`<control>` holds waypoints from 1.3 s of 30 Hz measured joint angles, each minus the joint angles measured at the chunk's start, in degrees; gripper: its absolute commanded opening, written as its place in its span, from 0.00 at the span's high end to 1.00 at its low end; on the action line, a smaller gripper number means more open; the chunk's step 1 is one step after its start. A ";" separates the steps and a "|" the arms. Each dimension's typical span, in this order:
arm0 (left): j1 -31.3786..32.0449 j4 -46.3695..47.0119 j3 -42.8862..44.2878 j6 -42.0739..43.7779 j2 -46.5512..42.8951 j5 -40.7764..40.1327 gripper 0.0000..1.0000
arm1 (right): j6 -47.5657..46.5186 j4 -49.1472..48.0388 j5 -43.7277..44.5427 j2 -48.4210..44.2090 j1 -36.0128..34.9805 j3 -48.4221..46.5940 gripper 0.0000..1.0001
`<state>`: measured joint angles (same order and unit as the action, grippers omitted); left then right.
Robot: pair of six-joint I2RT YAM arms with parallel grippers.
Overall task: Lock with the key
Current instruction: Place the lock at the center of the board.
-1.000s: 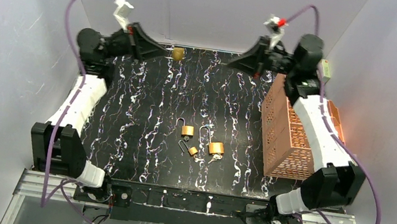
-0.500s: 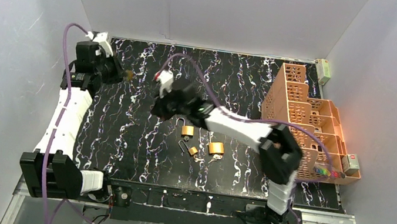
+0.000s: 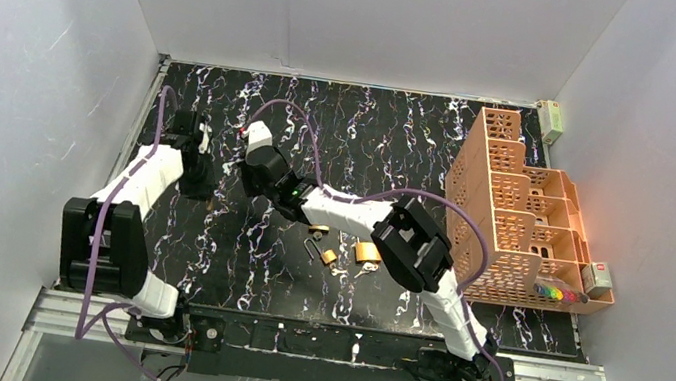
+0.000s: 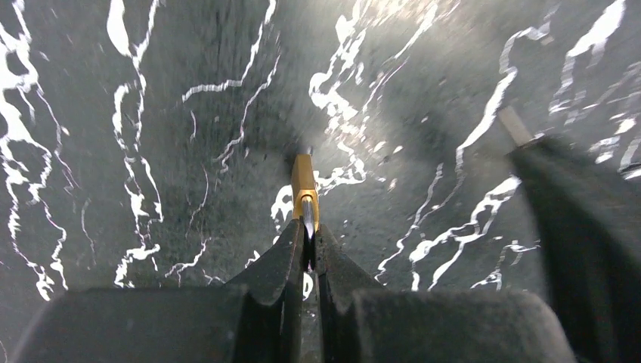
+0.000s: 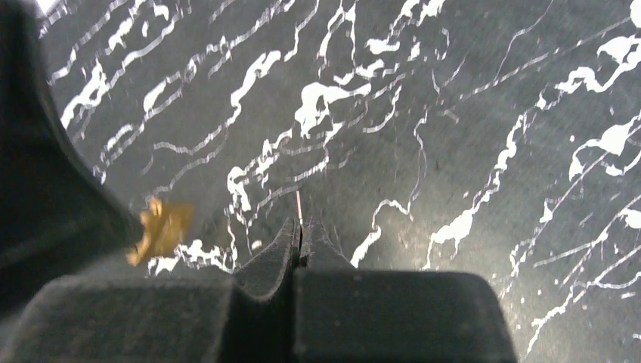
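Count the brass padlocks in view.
3. A larger brass padlock and a smaller one lie mid-table; the left gripper pinches a third padlock. The right arm may hide another.

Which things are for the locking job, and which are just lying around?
For the job:
gold padlock, held in the left gripper
thin key, held in the right gripper

Just lying about:
loose padlocks
orange basket

Orange perforated organizer [image 3: 502, 215] at right edge of marbled table [image 3: 402, 140]; small box [image 3: 554, 120] beyond.
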<state>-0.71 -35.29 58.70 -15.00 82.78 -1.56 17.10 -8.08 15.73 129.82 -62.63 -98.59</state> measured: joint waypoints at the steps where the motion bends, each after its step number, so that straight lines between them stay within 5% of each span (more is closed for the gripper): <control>1: -0.02 -0.15 -1.09 -0.20 0.48 -0.07 1.00 | 0.22 -0.70 0.28 0.35 0.13 -0.50 1.00; 14: -0.02 1.62 -2.71 -2.97 3.45 0.24 1.00 | 5.05 -2.62 -0.39 3.04 0.35 -1.44 1.00; 19: -0.02 1.64 -2.05 -3.13 4.24 0.24 1.00 | 6.58 -2.89 -0.87 3.04 -0.09 -0.90 0.88; 22: -0.02 1.84 -1.22 -3.26 5.09 0.24 0.89 | 6.99 -2.73 -0.66 3.04 -0.66 0.22 0.79; 29: -0.02 1.75 1.18 -3.61 6.69 0.04 0.72 | 7.58 -1.77 2.58 2.47 -2.27 3.26 0.28; 36: -0.02 0.85 7.26 -3.52 7.04 0.07 0.50 | 5.05 0.81 7.89 -7.63 -1.20 11.04 0.20; 39: -0.02 0.46 9.40 -3.23 6.93 0.07 0.32 | 5.25 3.28 11.17 -16.87 0.55 17.66 0.18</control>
<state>-0.73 -34.83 68.10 -18.24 89.71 -1.50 22.35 -4.80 26.89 112.95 -62.08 -80.93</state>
